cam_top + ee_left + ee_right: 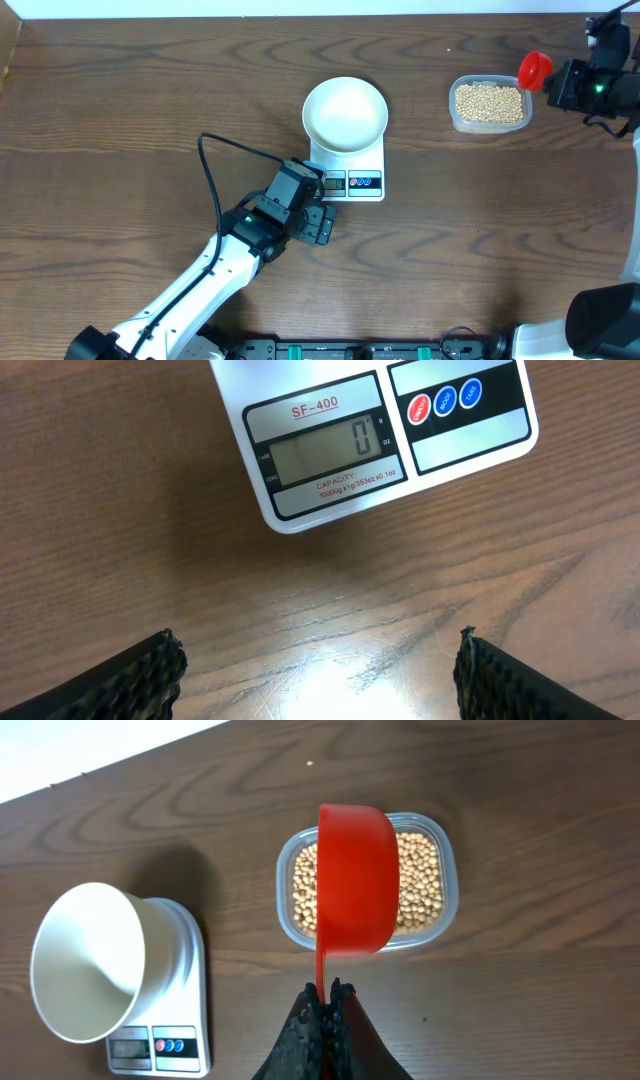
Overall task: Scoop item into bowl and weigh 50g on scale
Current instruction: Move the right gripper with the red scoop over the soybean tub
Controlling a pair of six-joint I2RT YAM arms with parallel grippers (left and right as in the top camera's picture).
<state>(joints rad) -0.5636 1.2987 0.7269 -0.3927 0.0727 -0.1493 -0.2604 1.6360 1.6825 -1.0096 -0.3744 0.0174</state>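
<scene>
The white bowl (345, 113) sits empty on the white scale (362, 182); both show in the right wrist view too, bowl (88, 960), scale (180, 1045). The scale's display (320, 455) reads 0. Tan beans (489, 102) fill a clear tub (455, 112) at the right, also seen from the right wrist (415, 890). My right gripper (328, 992) is shut on the handle of a red scoop (355, 880), held above the tub; the scoop also shows overhead (534, 68). My left gripper (318, 660) is open and empty, just in front of the scale.
The wooden table's far edge (300, 16) runs along the top. The left arm (190, 290) reaches in from the bottom left, with a black cable (208, 170) looping beside it.
</scene>
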